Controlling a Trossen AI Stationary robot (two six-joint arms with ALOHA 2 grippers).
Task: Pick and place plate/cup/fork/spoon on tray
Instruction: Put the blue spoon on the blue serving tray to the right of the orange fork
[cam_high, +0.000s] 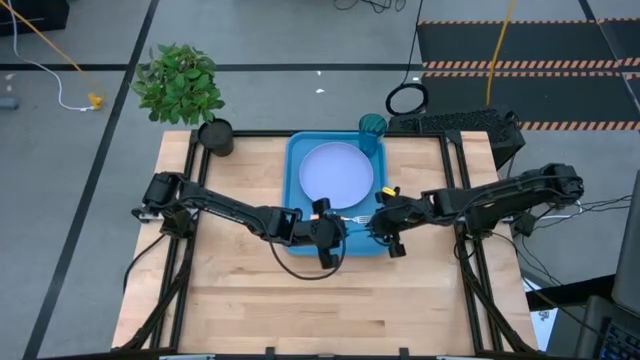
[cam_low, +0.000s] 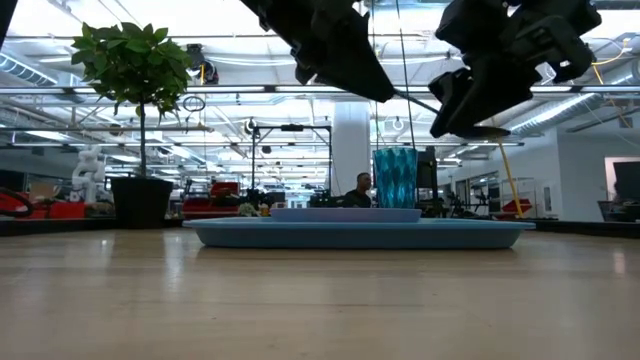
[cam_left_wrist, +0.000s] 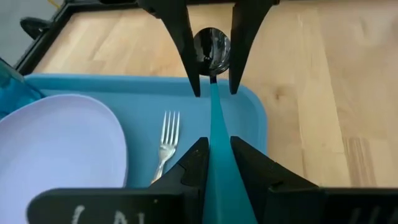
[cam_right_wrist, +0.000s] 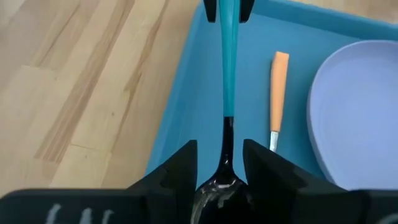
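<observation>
The light-blue-handled spoon (cam_left_wrist: 214, 118) is held aslant in the air between my two grippers, above the near right part of the bright-blue tray (cam_high: 296, 190). My left gripper (cam_high: 335, 225) is shut on its handle. My right gripper (cam_high: 377, 222) is closing about its dark bowl (cam_left_wrist: 211, 50). The lavender plate (cam_high: 336, 170) lies flat in the tray. The fork (cam_left_wrist: 165, 140) lies on the tray floor beside the plate, and its orange handle shows in the right wrist view (cam_right_wrist: 280, 81). The teal cup (cam_high: 372, 128) stands upright in the tray's far right corner. My left gripper pinches the spoon's light-blue handle (cam_left_wrist: 217, 155) between its two fingers, near the free end. The fingers slant down, coming from the table's left, along the spoon. My right gripper has the spoon's bowl and neck (cam_right_wrist: 227, 152) between its two fingers, slanting down from the table's right, along the spoon. The spoon is clear of the tray.
A black pot with a green plant (cam_high: 215, 135) stands at the table's far left corner. Bare wood lies near of the tray and to both its sides. A dark keyboard-like object (cam_high: 460, 125) sits beyond the far right edge.
</observation>
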